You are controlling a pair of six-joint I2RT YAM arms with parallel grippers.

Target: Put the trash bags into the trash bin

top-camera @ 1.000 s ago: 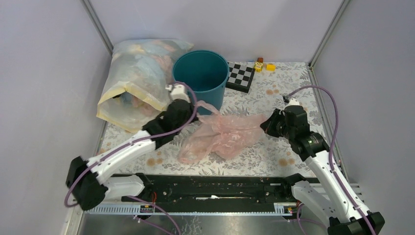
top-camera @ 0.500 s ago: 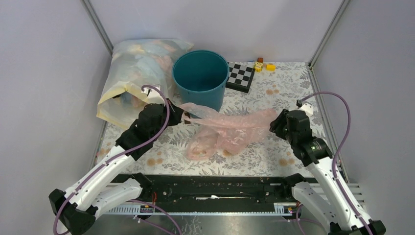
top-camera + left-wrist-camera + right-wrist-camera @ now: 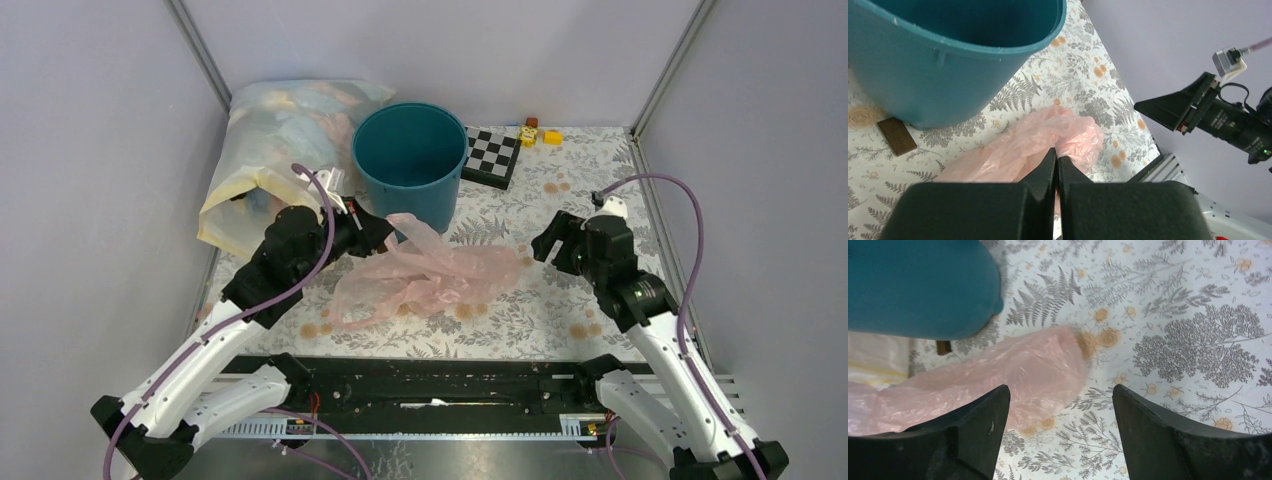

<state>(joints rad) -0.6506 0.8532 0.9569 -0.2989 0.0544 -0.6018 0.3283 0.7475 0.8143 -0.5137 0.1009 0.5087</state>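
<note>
Centre of top view: trash bag (image 3: 430, 275), thin crinkled pale pink film, slumped on floral cloth (image 3: 570, 200), upper edge just below round, smooth teal trash bin (image 3: 410, 160); bare cloth to lower right. Left gripper (image 3: 1056, 159): fingers pressed together, pinching film. Right gripper (image 3: 1060, 400): fingers spread wide, gripping nothing, near bag's right tip

White-shelled left arm (image 3: 205, 348) and right arm (image 3: 665, 348), black joints and wrists. Purple cable (image 3: 650, 178) looped along each. Fingers (image 3: 1158, 440) matte black, wedge-shaped.
</note>
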